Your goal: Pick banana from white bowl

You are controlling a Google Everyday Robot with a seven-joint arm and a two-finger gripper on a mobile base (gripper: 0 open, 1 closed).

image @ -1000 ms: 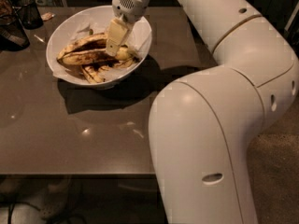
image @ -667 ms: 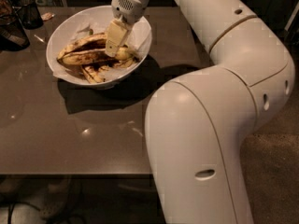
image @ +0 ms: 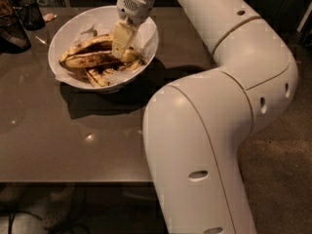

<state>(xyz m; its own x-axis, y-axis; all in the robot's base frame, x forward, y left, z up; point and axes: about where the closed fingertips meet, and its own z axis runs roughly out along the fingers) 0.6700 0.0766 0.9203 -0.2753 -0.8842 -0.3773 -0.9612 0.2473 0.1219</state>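
The white bowl (image: 63,30) stands on the brown table at the upper left, lined with crumpled white paper. Several overripe bananas lie in it. The long banana (image: 90,60), dull yellow with dark-brown blotches, lies across the middle of the bowl. My gripper (image: 122,47) reaches down from above into the right half of the bowl, and its tip is at the right end of the long banana. The contact point is hidden behind the gripper.
Shorter black-streaked bananas (image: 100,76) lie at the bowl's front. Dark objects (image: 17,23) stand at the table's far left corner. My large white arm (image: 219,121) fills the right side. The table's front edge (image: 73,182) runs along the bottom left.
The gripper stays down in the bowl at the same spot. The arm's elbow has shifted slightly to the left. The bananas have not moved.
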